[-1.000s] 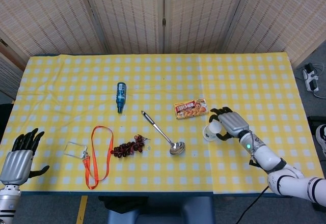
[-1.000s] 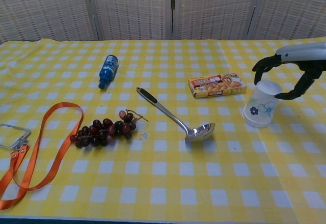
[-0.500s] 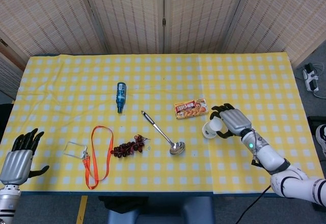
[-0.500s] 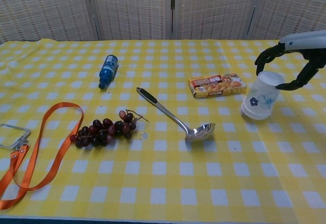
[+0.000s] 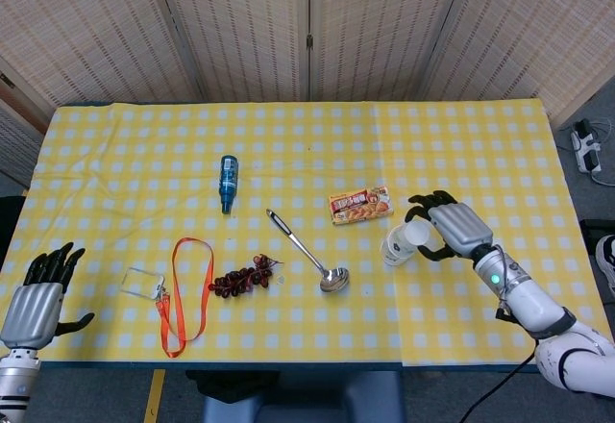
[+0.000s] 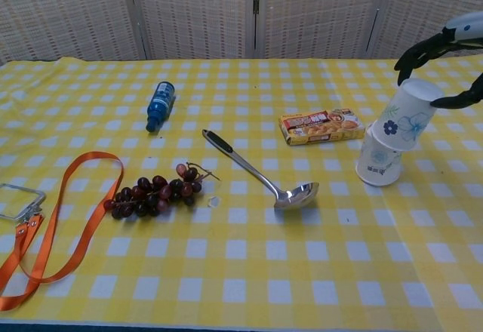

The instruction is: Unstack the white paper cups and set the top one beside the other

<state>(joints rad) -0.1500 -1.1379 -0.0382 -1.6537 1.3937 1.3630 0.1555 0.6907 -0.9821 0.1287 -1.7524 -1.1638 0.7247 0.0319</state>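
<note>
Now the right hand (image 6: 445,64) grips the tilted top cup (image 6: 406,115), half lifted out of the bottom cup (image 6: 378,164)

Two white paper cups with a blue flower print stand upside down at the right of the yellow checked table, just right of a small snack box. The lower cup (image 6: 379,163) rests mouth-down on the cloth, leaning slightly. The upper cup (image 6: 407,114) is lifted partly off it and tilted to the right, its lower rim still overlapping the top of the lower cup. In the head view the pair shows as a short white column (image 5: 404,243).
</note>
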